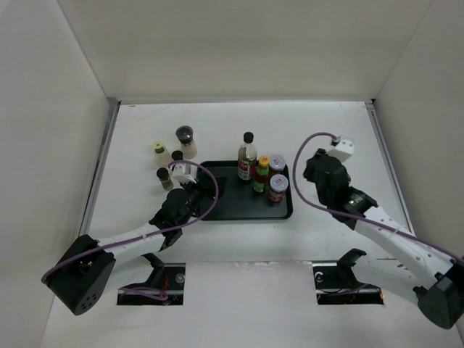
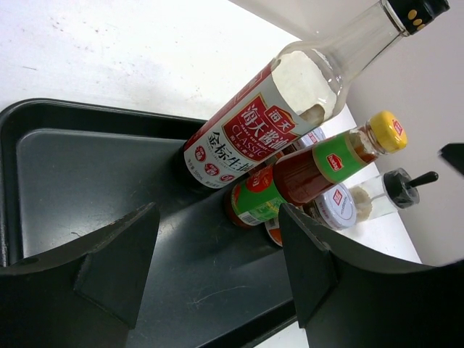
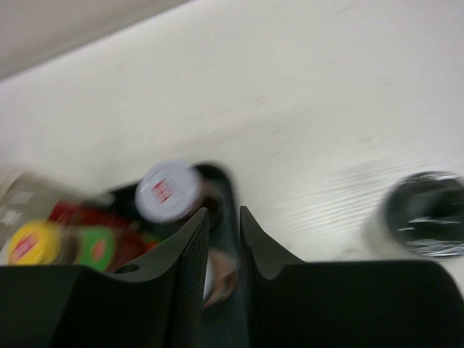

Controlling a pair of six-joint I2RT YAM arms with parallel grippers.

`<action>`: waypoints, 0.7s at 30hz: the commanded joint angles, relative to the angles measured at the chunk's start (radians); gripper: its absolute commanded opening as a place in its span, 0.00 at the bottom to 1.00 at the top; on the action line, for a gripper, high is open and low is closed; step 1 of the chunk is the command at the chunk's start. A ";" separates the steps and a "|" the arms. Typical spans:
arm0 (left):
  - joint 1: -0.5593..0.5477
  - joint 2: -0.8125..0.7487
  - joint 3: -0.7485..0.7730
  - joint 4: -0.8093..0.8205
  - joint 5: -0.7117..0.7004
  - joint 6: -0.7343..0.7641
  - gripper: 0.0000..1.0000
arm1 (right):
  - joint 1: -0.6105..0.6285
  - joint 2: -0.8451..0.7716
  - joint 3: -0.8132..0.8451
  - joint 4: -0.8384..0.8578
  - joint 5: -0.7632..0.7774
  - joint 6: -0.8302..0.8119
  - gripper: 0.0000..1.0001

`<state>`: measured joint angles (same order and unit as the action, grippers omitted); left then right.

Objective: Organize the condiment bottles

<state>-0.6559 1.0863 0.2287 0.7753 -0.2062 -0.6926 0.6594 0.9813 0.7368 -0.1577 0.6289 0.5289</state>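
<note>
four of the condiment bottles stood at the right end of the tray [image 1: 217, 210]: the tall clear bottle [image 1: 247, 154], the red sauce bottle [image 1: 262, 174] and two silver-lidded jars [image 1: 277, 164]. a cluster of spice jars [image 1: 160, 151] waited on the table just left of the tray, and a dark-lidded jar [image 3: 424, 214] sat on the table to its right. my left gripper [image 2: 217, 225] hung over the tray's bare left end, jaws apart and empty. my right gripper [image 3: 223, 217] hovered by the tray's right end, fingers drawn nearly together on nothing, though that view was blurred. i judged we were between picks, roughly half done. the next move called for opening the right jaws, lowering around the dark-lidded jar and carrying it in.
</note>
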 commanded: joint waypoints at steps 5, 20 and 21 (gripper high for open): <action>0.000 -0.011 0.004 0.065 0.005 -0.011 0.66 | -0.260 -0.067 -0.040 -0.121 0.178 0.011 0.72; 0.003 -0.025 0.001 0.067 0.016 -0.024 0.66 | -0.416 0.092 -0.135 -0.016 -0.008 0.016 0.86; -0.001 -0.023 0.001 0.067 0.011 -0.021 0.66 | -0.418 0.103 -0.137 -0.008 -0.014 0.017 0.84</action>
<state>-0.6552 1.0863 0.2287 0.7761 -0.2047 -0.7074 0.2485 1.0695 0.5995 -0.2443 0.6674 0.5392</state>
